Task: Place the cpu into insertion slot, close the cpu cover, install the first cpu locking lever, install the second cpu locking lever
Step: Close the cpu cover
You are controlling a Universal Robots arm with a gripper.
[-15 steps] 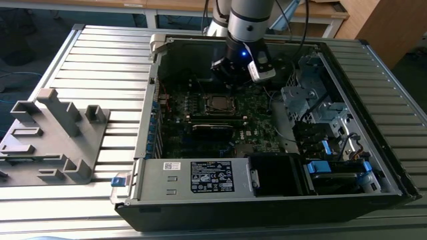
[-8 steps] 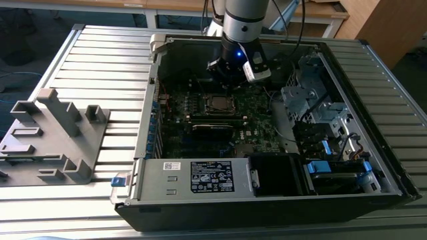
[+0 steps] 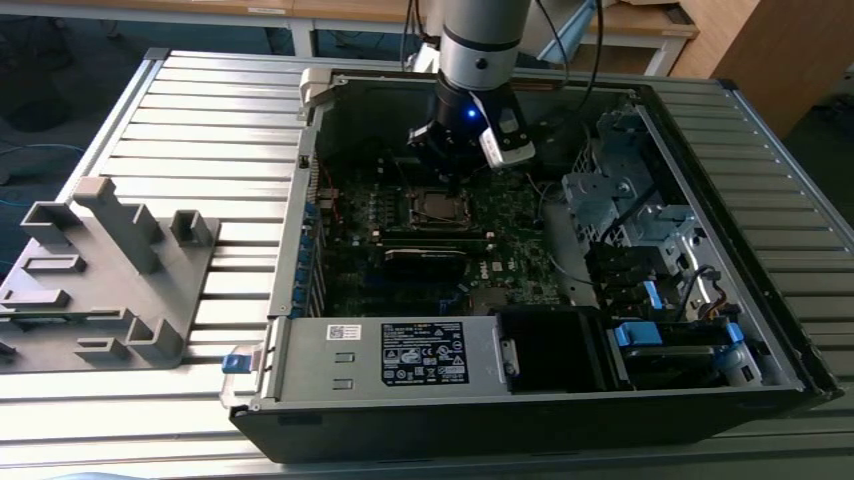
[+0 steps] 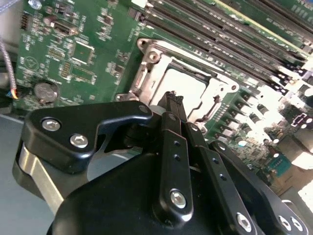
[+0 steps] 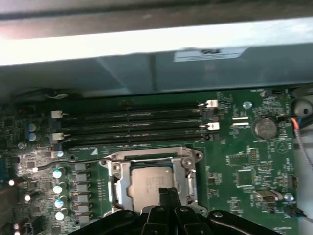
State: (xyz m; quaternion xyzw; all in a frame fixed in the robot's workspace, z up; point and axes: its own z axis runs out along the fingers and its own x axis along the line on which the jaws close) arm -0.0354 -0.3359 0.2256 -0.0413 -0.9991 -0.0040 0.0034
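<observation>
Silver cpu point(image 5: 149, 182) flat, top up, inside cpu cover point(image 5: 115, 180) | gripper point(image 5: 167, 191) closed on nothing

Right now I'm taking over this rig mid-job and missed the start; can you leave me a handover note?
The tool is shut, holding nothing that I can see, tips over the cpu inside the open computer case.
The cpu sits in its slot; the cpu cover lies down around it.
Done: cpu placed, cover apparently closed.
Left: both locking levers; a thin metal rod runs beside the cover, latched or not I cannot tell.
</observation>
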